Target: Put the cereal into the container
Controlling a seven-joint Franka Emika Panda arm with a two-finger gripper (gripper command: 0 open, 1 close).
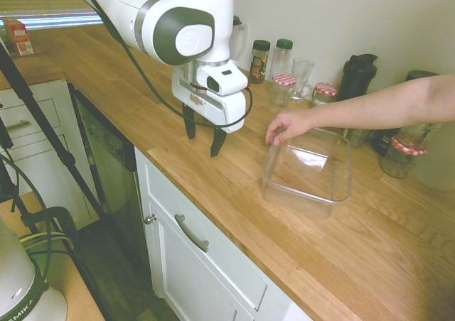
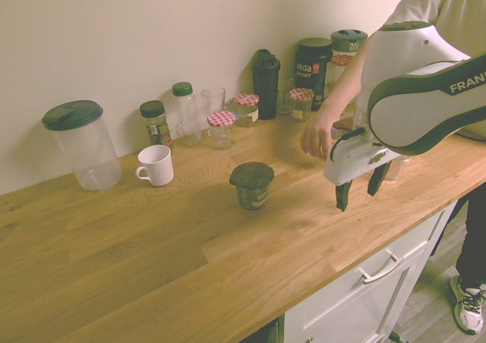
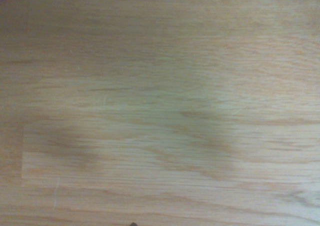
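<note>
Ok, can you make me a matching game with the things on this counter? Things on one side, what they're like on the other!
Things:
1. cereal cup
2. clear tub
3. white mug
4. tool

What they're like:
A. a person's hand touches its rim
B. open, hanging above the bare wood
C. stands near the big green-lidded jar
D. dark lid, alone mid-counter

Pairs: 1-D, 2-A, 3-C, 4-B

The cereal point(image 2: 252, 184) cup sits on the wooden counter point(image 2: 152, 259), just right of the white mug point(image 2: 156, 165), while the open gripper point(image 2: 360, 192) hangs empty further right.
</note>
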